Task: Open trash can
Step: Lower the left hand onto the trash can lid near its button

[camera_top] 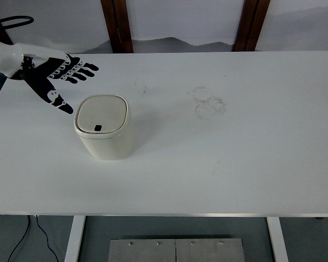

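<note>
A small cream trash can (104, 131) stands on the white table (235, 153), left of centre. Its lid (101, 113) lies flat and closed, with a small dark button near the front edge. My left hand (65, 82) hovers up and left of the can, black fingers spread and holding nothing. Its thumb (63, 105) points toward the can's lid, a short gap away. The white forearm comes in from the upper left edge. My right arm does not show.
Faint ring-shaped smudges (209, 102) mark the tabletop right of centre. Two dark wooden posts (117, 24) stand behind the far edge. A grey metal plate (175, 250) and a cable (27, 237) lie below the table's near edge.
</note>
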